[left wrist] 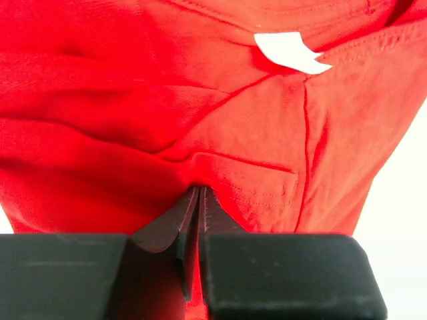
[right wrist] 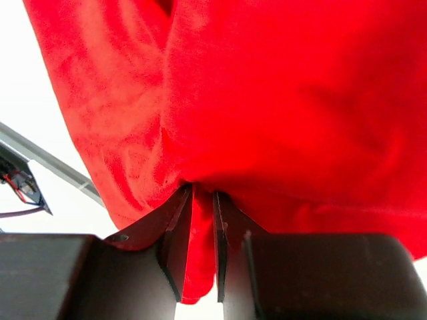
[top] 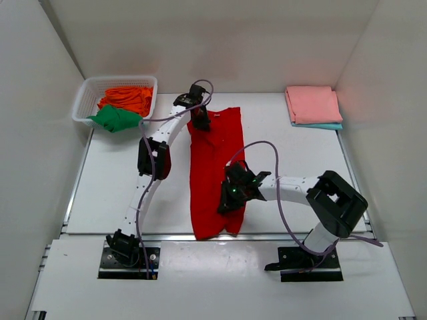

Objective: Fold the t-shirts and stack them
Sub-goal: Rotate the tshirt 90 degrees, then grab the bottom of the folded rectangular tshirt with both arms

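Note:
A bright red t-shirt (top: pixel 212 175) lies lengthwise down the middle of the table, folded into a long strip. My left gripper (top: pixel 200 120) sits at its far end near the collar, shut on a pinch of the red cloth (left wrist: pixel 220 133); a white label (left wrist: pixel 290 52) shows just beyond. My right gripper (top: pixel 230 199) is at the shirt's near right edge, shut on a fold of the red cloth (right wrist: pixel 267 100) that hangs down between its fingers (right wrist: pixel 175 233). A salmon pink t-shirt (top: pixel 312 104) lies folded on top of a light blue one (top: pixel 327 125) at the back right.
A white lattice basket (top: pixel 85 100) at the back left holds an orange t-shirt (top: pixel 128 97) and a green t-shirt (top: pixel 115 119). White walls enclose the table on three sides. The table's near edge (top: pixel 167 236) runs just below the shirt's hem.

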`<action>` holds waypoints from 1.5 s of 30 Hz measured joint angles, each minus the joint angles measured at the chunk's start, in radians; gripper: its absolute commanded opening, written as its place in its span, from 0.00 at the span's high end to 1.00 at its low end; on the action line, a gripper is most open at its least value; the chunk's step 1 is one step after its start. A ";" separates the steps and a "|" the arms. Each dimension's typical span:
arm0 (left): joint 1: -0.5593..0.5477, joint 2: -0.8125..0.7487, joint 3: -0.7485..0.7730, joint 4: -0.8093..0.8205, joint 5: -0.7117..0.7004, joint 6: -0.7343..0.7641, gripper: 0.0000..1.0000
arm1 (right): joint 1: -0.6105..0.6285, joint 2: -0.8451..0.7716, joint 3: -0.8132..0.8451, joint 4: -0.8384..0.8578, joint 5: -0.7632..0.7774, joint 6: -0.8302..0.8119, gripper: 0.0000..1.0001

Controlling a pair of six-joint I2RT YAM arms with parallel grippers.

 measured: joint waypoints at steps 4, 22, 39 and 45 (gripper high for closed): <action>0.045 -0.022 -0.065 0.087 0.097 -0.036 0.91 | 0.009 0.023 0.015 0.028 -0.018 -0.010 0.78; 0.027 -0.967 -0.965 0.420 0.259 -0.078 0.70 | -0.037 -0.360 -0.067 -0.158 0.169 -0.161 0.65; -0.333 -1.847 -2.251 0.369 -0.024 -0.239 0.58 | 0.183 -0.601 -0.385 -0.143 0.266 0.146 0.49; -0.354 -1.870 -2.316 0.466 -0.016 -0.299 0.53 | 0.222 -0.544 -0.392 -0.004 0.246 0.204 0.42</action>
